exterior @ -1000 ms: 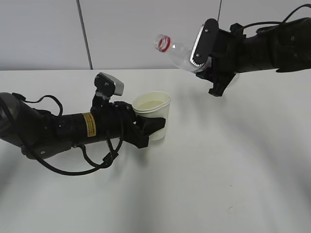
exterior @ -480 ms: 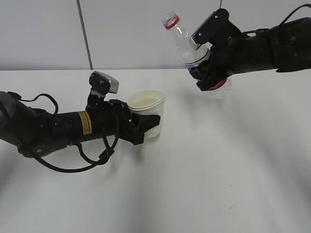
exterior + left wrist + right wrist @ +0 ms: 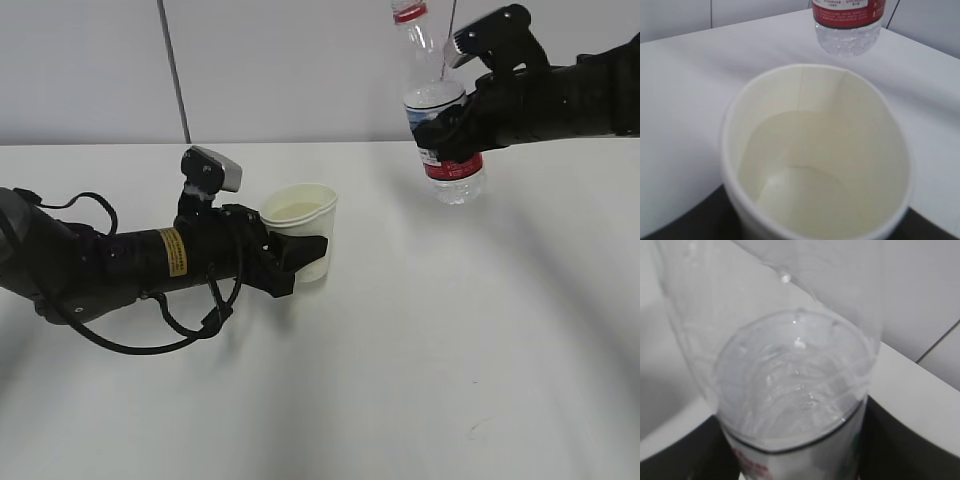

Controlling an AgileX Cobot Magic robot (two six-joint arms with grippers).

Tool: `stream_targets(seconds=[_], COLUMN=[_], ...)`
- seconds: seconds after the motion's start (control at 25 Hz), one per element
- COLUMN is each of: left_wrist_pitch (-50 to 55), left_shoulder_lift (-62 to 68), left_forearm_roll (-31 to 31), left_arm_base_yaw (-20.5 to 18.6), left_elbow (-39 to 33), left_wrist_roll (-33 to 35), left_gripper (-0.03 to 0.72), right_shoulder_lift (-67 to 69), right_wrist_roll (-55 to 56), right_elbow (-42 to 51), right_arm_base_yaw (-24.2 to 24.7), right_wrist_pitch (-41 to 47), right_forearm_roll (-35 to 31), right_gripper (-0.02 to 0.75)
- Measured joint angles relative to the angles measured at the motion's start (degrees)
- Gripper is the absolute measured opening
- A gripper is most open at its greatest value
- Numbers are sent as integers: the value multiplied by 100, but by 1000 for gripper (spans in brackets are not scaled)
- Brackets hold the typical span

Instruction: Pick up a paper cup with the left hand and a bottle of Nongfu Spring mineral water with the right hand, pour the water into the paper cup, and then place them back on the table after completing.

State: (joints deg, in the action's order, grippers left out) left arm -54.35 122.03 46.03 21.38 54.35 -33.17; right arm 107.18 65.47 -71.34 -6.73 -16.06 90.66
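Note:
The off-white paper cup (image 3: 301, 233) stands upright left of centre, with my left gripper (image 3: 296, 254) shut round its lower wall. From the left wrist view the paper cup (image 3: 815, 155) fills the frame and clear water (image 3: 805, 185) lies in its bottom. My right gripper (image 3: 452, 125) is shut on the mineral water bottle (image 3: 440, 120), which hangs nearly upright in the air at the upper right, uncapped mouth on top, red label low. The bottle (image 3: 790, 390) shows water settled in its lower part, black fingers (image 3: 900, 440) at its sides. The bottle's base (image 3: 846, 31) appears beyond the cup.
The white table (image 3: 400, 360) stretches wide in front and to the right of both arms. A grey wall (image 3: 290, 60) with a vertical seam rises behind the table's far edge. The left arm's cable (image 3: 160, 335) loops onto the tabletop.
The right gripper has swung the bottle from tilted toward the cup back to nearly upright and shifted it right. The left arm and cup have drawn slightly left.

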Motion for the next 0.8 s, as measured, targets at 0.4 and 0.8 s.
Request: stream_targets(seconds=[0.4, 0.8], left_wrist_pitch=[5, 11], left_shoulder_lift=[0, 0], left_forearm_roll=[6, 44], left_arm_base_yaw=[-57, -448], left_elbow=[0, 0], left_wrist_roll=[0, 0], left_gripper=[376, 376], right_shoulder_lift=[324, 897], right_wrist_roll=[-285, -1694], right_elbow=[0, 0], right_arm_base_yaw=[382, 382], right_wrist_pitch=[-993, -1782], right_forearm_roll=[-637, -1567], right_gripper=[437, 437])
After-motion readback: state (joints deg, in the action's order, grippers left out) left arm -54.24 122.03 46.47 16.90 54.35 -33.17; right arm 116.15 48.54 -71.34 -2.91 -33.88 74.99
